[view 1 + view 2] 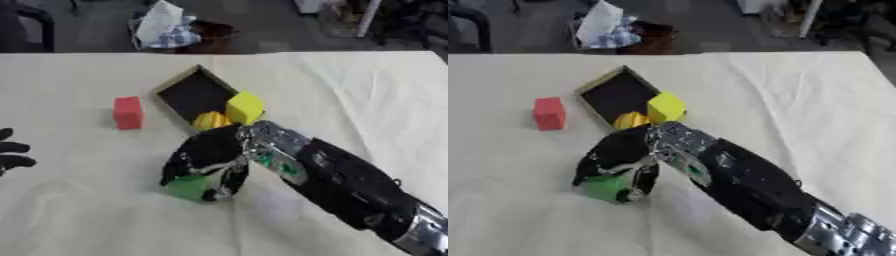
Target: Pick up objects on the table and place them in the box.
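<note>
A green block [186,188] lies on the white cloth near the table's front. My right hand [210,156] covers it from above, fingers and thumb curled round it. A shallow box [194,92] with a dark inside and tan rim sits behind the hand, turned at an angle. At its near corner rest a yellow cube [246,106] and a smaller yellow-orange piece [211,120]. A red block [128,112] stands upright left of the box. My left hand [10,152] shows only as dark fingertips at the left edge.
The white cloth [350,95] covers the whole table, with folds to the right. Beyond the far edge are a dark floor, a crumpled white bag [164,24] and a chair [31,25] at the upper left.
</note>
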`<state>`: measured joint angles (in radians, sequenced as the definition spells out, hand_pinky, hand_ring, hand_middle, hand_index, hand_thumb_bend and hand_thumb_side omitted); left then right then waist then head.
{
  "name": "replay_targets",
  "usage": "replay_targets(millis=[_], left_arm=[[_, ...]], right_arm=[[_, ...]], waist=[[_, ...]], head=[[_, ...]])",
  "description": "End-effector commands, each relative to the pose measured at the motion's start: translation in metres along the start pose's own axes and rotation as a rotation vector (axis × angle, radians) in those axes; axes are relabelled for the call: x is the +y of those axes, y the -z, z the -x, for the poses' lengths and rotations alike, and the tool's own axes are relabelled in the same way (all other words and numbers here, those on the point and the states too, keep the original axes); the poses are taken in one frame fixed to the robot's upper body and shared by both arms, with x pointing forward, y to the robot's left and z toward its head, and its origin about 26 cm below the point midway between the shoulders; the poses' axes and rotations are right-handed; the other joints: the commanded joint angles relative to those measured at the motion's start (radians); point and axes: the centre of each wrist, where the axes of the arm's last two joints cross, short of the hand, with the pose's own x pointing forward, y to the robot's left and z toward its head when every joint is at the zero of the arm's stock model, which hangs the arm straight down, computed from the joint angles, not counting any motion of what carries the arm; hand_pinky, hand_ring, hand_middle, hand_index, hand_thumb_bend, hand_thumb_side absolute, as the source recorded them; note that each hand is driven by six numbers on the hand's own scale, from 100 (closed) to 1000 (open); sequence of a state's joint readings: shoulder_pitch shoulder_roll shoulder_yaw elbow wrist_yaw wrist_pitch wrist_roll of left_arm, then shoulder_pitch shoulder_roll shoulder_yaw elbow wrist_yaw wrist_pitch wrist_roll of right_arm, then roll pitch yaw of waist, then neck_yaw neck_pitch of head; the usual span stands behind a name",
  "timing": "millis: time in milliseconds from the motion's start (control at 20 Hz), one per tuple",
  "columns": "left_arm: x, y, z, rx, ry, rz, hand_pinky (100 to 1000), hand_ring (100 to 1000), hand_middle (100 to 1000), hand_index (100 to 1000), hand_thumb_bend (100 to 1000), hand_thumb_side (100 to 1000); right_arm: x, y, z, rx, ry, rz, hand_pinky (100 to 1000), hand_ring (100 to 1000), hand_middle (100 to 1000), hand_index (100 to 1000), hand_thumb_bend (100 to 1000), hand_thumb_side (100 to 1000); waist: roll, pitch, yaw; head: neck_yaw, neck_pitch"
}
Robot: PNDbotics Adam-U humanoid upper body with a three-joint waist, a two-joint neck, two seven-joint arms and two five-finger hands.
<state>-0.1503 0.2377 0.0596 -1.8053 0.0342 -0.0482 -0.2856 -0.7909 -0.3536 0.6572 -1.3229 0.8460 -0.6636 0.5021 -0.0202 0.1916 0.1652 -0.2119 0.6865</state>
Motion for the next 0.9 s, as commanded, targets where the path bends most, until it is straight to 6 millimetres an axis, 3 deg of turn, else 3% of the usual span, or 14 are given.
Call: replay_targets(millis=[50, 350, 400, 550, 750, 900], left_arm=[[0.005, 0.003, -0.007, -0.019, 0.023, 0.009, 817, 636, 658, 878, 100, 915], [0.005, 0.003, -0.006, -0.019, 0.023, 0.009, 817, 636, 658, 878, 100, 915], [0.005, 0.002, -0.005, -0.015, 0.022, 0.008, 818, 637, 658, 878, 100, 913], [0.005, 0.001, -0.005, -0.013, 0.023, 0.005, 818, 637, 658, 878, 100, 912], [0.006, 0.001, -0.005, -0.012, 0.025, 0.004, 817, 638, 658, 878, 100, 909], [0.005, 0.000, -0.004, -0.012, 0.021, 0.005, 817, 638, 658, 878, 100, 910]], right_arm=[[0.000, -0.008, 0.009, -0.176, -0.118, -0.217, 713, 737, 779, 892, 152, 100], [-0.002, -0.011, 0.011, -0.177, -0.105, -0.195, 713, 737, 779, 892, 152, 100], [-0.009, -0.014, 0.013, -0.171, -0.117, -0.175, 698, 712, 744, 894, 100, 100], [-0.045, -0.032, 0.022, -0.140, -0.180, -0.067, 699, 707, 741, 897, 100, 100], [-0.055, -0.042, 0.028, -0.146, -0.172, 0.019, 697, 696, 742, 905, 100, 100], [-0.075, -0.056, 0.046, -0.080, -0.135, 0.125, 702, 702, 748, 907, 100, 100]], waist=[[-0.006, -0.018, -0.002], [-0.006, -0.018, -0.004], [-0.001, -0.023, -0.009], [0.002, -0.025, -0.017], [0.004, -0.026, -0.020], [0.011, -0.028, -0.020]], head=[[0.000, 0.000], [0.000, -0.001], [0.002, 0.003], [0.007, 0.003], [0.009, 0.004], [0.008, 0.005]])
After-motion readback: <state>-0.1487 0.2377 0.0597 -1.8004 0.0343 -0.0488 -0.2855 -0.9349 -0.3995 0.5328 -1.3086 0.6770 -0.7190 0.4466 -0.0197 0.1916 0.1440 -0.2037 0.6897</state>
